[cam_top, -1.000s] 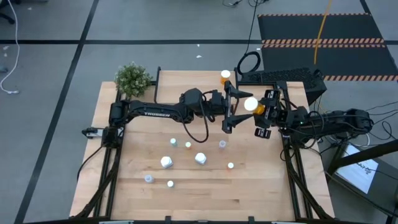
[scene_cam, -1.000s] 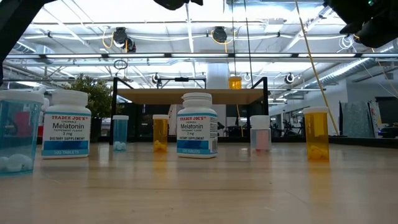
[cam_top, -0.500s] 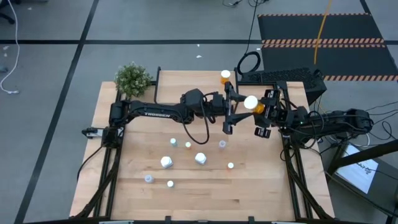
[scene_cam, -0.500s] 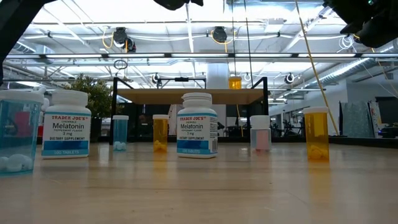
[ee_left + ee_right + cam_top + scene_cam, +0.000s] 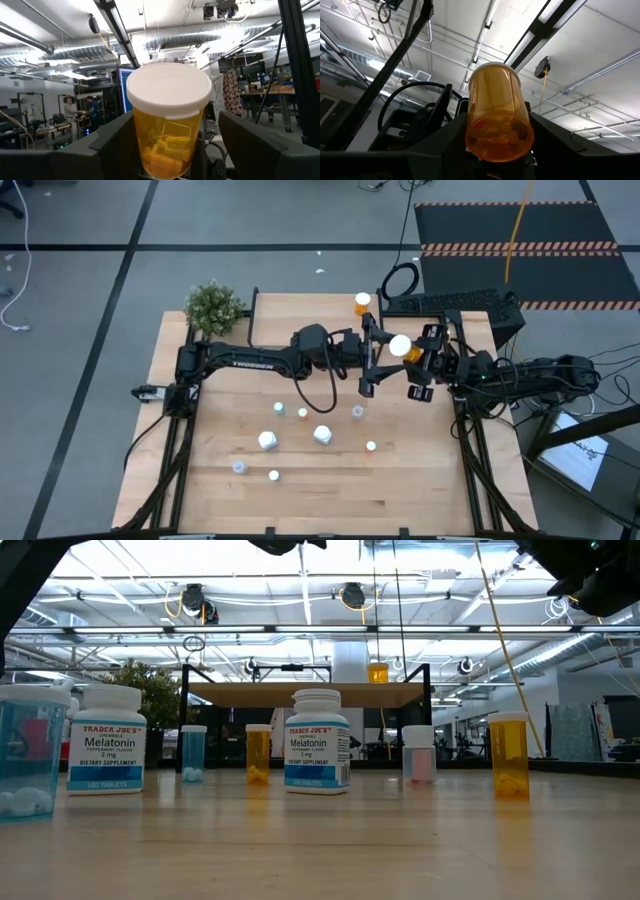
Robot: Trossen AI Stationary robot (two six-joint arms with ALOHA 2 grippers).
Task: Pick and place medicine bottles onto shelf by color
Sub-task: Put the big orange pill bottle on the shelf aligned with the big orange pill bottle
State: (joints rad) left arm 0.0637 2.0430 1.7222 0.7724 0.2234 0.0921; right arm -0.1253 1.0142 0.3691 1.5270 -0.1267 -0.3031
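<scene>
Your right tool (image 5: 417, 360) is clamped on an orange bottle (image 5: 401, 346), holding it up above the table (image 5: 200, 480) beside the shelf (image 5: 305, 693). Your left tool (image 5: 372, 358) brackets that bottle, fingers (image 5: 107, 145) apart on either side, not gripping. One orange bottle on the shelf (image 5: 362, 302) already; eight more bottles wait on the table.

Two dark, jointed arms are being shown from above, the left arm (image 5: 250, 362) being marked with pale lettering along its long link. A black cable (image 5: 322, 392) is being seen looping beneath it, while the right arm (image 5: 530, 375) is being shown in the same matte black.
</scene>
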